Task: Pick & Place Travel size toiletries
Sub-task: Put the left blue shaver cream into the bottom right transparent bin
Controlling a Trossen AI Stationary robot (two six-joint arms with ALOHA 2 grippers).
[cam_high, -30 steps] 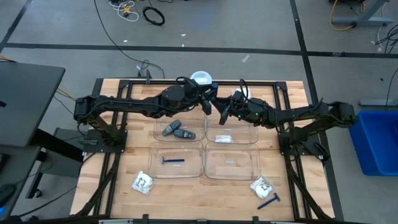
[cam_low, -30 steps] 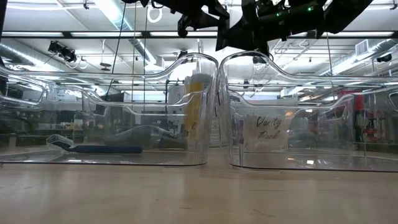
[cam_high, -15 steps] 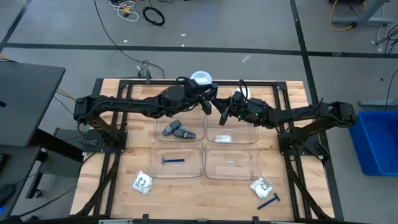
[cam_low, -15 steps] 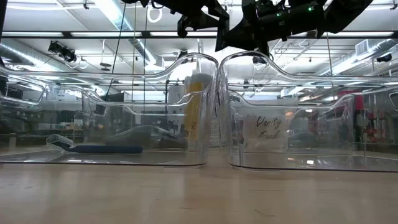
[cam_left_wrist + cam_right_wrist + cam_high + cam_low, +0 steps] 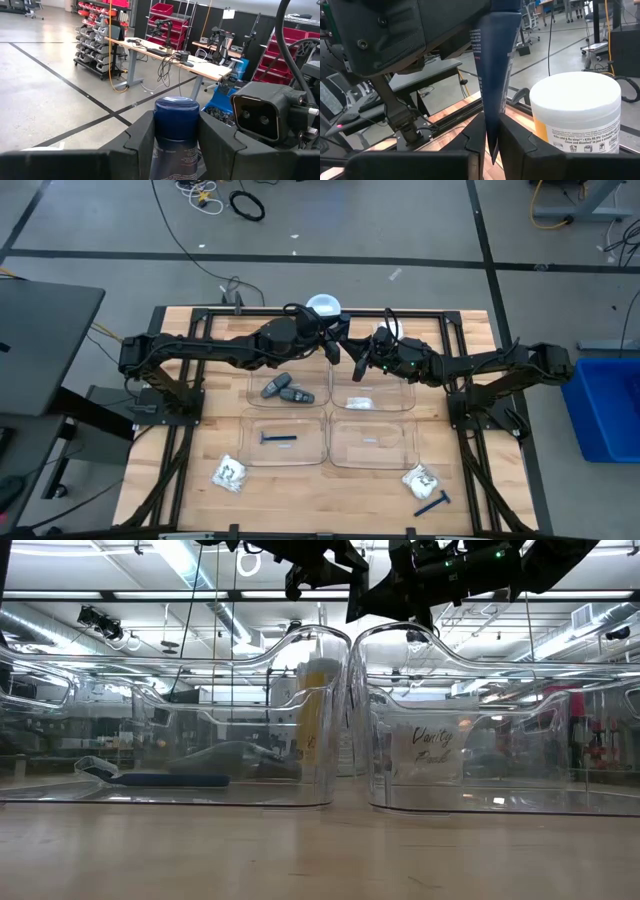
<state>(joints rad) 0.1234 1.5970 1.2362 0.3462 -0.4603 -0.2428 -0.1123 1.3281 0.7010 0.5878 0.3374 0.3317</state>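
My left gripper [image 5: 172,145] and right gripper [image 5: 491,135] meet high above the far middle of the tabletop [image 5: 200,470], over the far pair of clear trays [image 5: 385,395] and just short of the yellow canister [image 5: 576,112] at the far edge; both are clamped on the same dark blue tube [image 5: 175,135], left fingers on the cap end, right fingers pinching the flat crimped tail. Open room: bare wood along the near edge, apart from two white packets [image 5: 230,472] near the near corners and a blue razor [image 5: 432,504] at the near right corner. Against a second ago neither arm has shifted, only my right fingers have drawn tighter on the tail.
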